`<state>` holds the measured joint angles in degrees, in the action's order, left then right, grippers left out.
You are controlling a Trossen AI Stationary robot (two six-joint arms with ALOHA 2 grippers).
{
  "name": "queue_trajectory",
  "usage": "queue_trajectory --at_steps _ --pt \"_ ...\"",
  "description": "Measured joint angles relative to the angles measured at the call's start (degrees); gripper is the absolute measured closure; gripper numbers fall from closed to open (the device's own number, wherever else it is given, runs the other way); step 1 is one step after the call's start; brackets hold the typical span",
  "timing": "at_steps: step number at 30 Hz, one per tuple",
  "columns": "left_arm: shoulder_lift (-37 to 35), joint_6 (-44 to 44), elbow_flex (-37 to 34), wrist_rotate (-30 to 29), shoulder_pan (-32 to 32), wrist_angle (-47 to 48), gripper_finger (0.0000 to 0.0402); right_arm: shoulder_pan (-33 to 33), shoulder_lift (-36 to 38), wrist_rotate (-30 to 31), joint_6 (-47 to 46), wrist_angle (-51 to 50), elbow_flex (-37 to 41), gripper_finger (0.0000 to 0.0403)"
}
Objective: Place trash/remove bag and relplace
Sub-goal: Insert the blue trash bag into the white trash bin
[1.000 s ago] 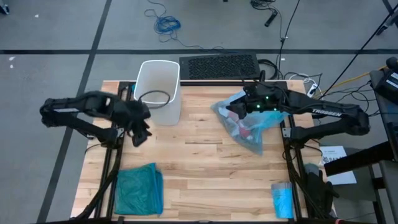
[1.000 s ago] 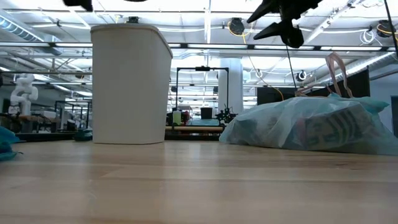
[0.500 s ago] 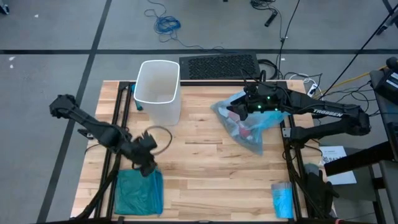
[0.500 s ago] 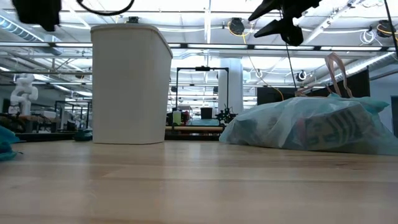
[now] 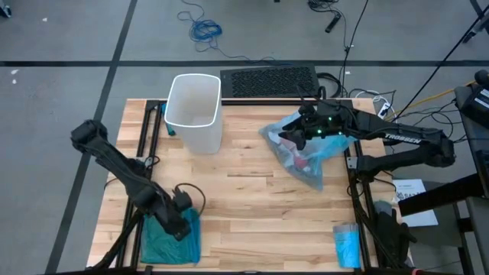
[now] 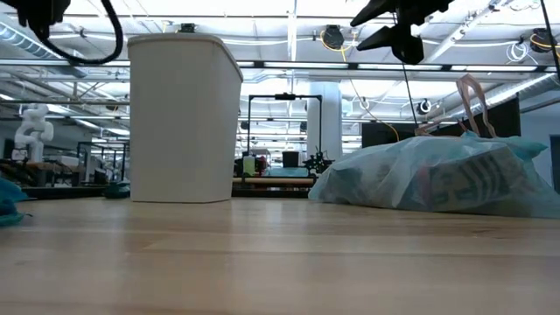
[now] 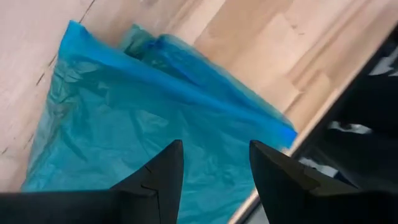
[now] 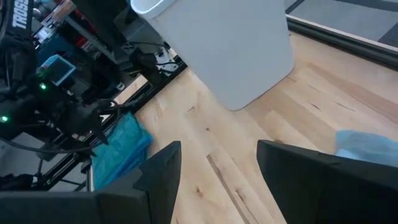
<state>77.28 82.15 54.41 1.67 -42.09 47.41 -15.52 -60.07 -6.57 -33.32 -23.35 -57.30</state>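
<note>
The pale sky-blue bag (image 5: 304, 153) lies on its side at the table's right, with red-and-white trash (image 5: 300, 161) showing through it. In the low view the bag (image 6: 437, 179) rests on the wood. My right gripper (image 5: 285, 137) hangs open above the bag's left end (image 6: 395, 35) without touching it. The white bin (image 5: 195, 111) stands upright at the far left, with no liner. My left gripper (image 5: 180, 226) is open over the darker teal-green bag (image 7: 124, 124), which lies flat at the near left corner; the gripper hovers above it.
A small folded blue packet (image 5: 346, 244) lies at the near right corner. Bare wood (image 5: 252, 206) stretches between the two bags. A dark keyboard-like mat (image 5: 269, 80) sits beyond the far edge. Frame rails (image 5: 145, 153) run along both table sides.
My left arm has swung from beside the white bin toward the table's near edge and come over the teal-green bag at the near left corner. My right arm, the pale blue bag and the bin have stayed where they were.
</note>
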Motion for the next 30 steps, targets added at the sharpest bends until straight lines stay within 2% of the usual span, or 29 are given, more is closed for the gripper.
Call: queue_trajectory --at_steps 7,18,30 --pt "2.99 0.04 0.00 -0.28 1.32 0.23 0.0224 -1.41 0.00 -2.79 0.21 0.01 0.00 0.0200" --pt "6.30 -0.35 0.02 -2.75 1.75 -1.93 0.0224 -1.71 0.26 -2.97 0.20 0.02 0.00 0.0200" --pt "12.61 0.07 0.02 -0.63 2.08 -1.91 0.0224 -1.69 0.57 -4.15 0.15 0.00 0.00 0.0200"
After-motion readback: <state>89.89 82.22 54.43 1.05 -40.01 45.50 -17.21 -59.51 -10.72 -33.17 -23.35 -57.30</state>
